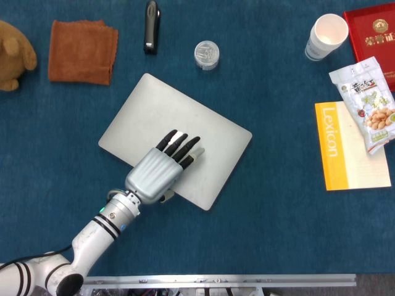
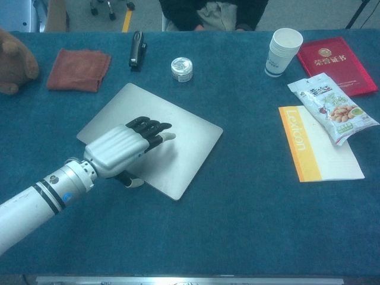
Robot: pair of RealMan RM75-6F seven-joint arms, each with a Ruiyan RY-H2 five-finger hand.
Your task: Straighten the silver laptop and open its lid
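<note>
Left hand: your left hand lies flat, palm down, on the laptop lid, fingers stretched out close together, holding nothing.
Right hand: neither view shows it.
Silver laptop: the silver laptop sits closed and skewed at centre frame on the blue table.
Upper left: an orange cloth, a black stapler and a small round tin.
Right side: a paper cup, a snack bag and a Lexicon booklet.

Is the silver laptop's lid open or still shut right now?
Shut. The silver laptop lies flat as one closed slab, no screen or keyboard showing, skewed on the table, with the left hand resting flat on its lid.
</note>
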